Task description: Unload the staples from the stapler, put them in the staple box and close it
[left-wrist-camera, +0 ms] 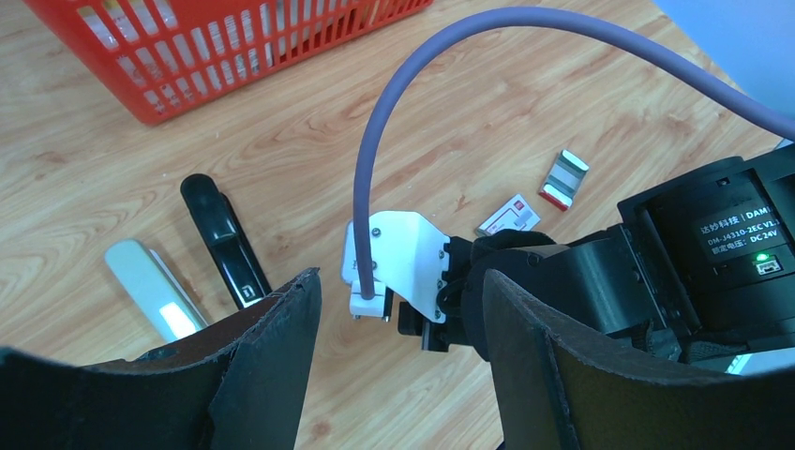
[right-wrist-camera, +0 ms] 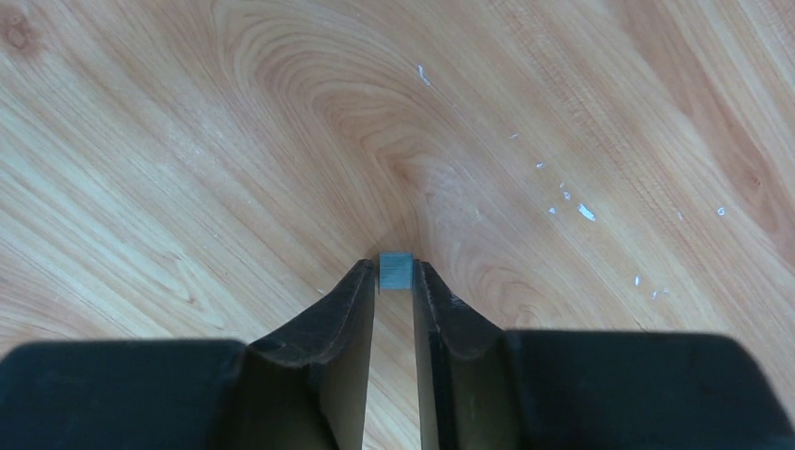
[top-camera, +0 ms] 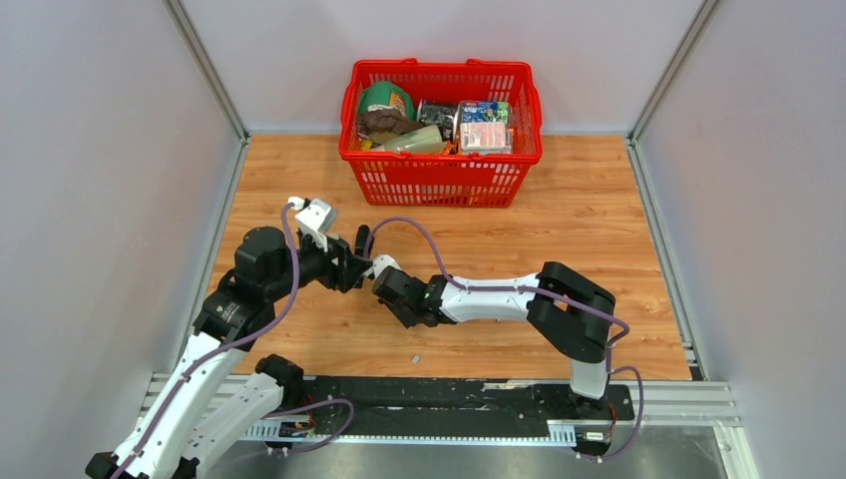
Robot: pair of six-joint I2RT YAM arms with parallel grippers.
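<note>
The black stapler (left-wrist-camera: 225,239) lies on the wooden table beyond my left gripper, with a pale grey elongated piece (left-wrist-camera: 150,286) beside it. In the top view the stapler (top-camera: 361,239) is a small dark shape just above both grippers. My left gripper (left-wrist-camera: 403,375) is open and empty, its jaws wide apart above bare wood; in the top view it (top-camera: 351,271) sits left of centre. My right gripper (right-wrist-camera: 395,278) is shut on a small grey block of staples (right-wrist-camera: 395,269) at its fingertips, low over the table. Its white camera mount (left-wrist-camera: 398,262) shows in the left wrist view.
A red basket (top-camera: 439,182) full of packaged goods stands at the back. A small flat labelled box (left-wrist-camera: 509,214) and a silver strip with one red end (left-wrist-camera: 562,178) lie right of the stapler. Loose staple bits (right-wrist-camera: 581,211) are scattered on the wood. Grey walls close in both sides.
</note>
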